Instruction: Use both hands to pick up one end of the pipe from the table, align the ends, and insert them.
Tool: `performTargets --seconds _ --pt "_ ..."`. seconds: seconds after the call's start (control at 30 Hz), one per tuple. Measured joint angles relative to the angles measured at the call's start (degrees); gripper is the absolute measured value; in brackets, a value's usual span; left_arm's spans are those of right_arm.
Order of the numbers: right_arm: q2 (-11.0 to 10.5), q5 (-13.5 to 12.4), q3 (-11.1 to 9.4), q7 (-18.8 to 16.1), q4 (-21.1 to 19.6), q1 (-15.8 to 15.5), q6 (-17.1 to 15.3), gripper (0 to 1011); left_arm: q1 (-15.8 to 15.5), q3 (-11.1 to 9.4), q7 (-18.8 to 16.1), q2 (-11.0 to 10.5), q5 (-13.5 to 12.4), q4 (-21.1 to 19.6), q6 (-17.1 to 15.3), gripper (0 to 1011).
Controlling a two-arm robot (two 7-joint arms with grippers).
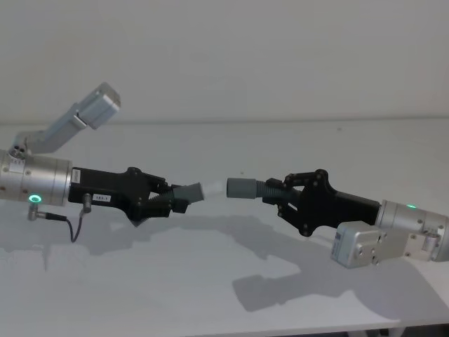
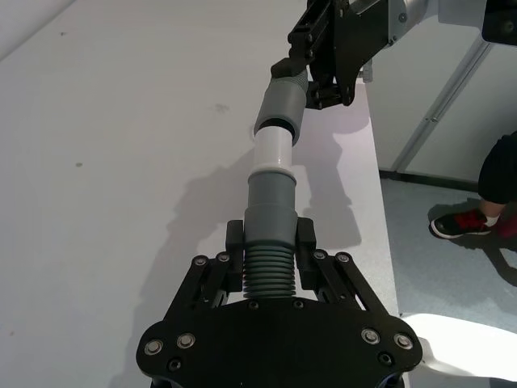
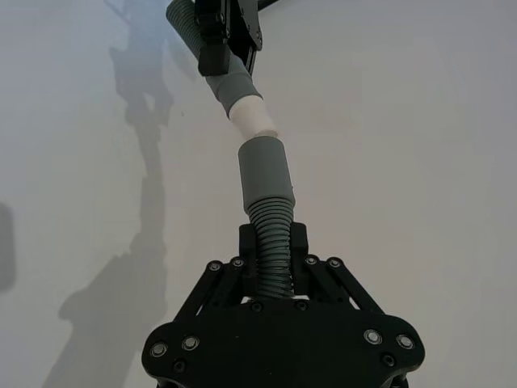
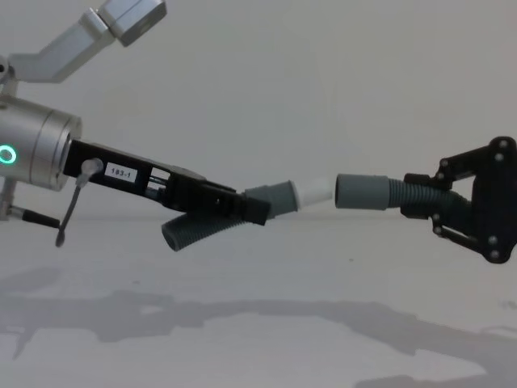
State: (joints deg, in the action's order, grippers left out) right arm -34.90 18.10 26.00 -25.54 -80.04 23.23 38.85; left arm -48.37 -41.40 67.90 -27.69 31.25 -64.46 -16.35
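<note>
The white tip (image 1: 212, 188) on my left hose (image 4: 212, 220) sat nose to mouth with the grey cuff (image 1: 242, 187) on my right hose (image 3: 273, 242), both lifted clear above the table (image 1: 210, 281). In the left wrist view tip and cuff looked touching; from the head and chest a slight gap showed and the tip angled a little up toward the cuff, so I judged the ends nearly aligned but not yet inserted. My left gripper (image 2: 270, 242) was clamped on the ribbed part just behind the tip's own grey collar, and my right gripper (image 3: 273, 242) was clamped on the ribs just behind the cuff. I judged both pieces light, and soft in the ribbed runs, which would bend under push, while the smooth cuff and tip looked stiffer; holding close behind those ends seemed the right place, so the push would go straight in instead of buckling the ribs. The hoses were dark grey, short and curved; the free end of the left one hung down below my left gripper, pointing away from the cuff.
</note>
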Motion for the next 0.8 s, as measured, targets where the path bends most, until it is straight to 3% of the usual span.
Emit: performTargets --seconds 0.8 --pt "0.0 0.0 0.0 0.0 0.0 0.0 0.0 202 -0.8 -1.6 -0.5 1.1 0.8 1.7 0.7 336"
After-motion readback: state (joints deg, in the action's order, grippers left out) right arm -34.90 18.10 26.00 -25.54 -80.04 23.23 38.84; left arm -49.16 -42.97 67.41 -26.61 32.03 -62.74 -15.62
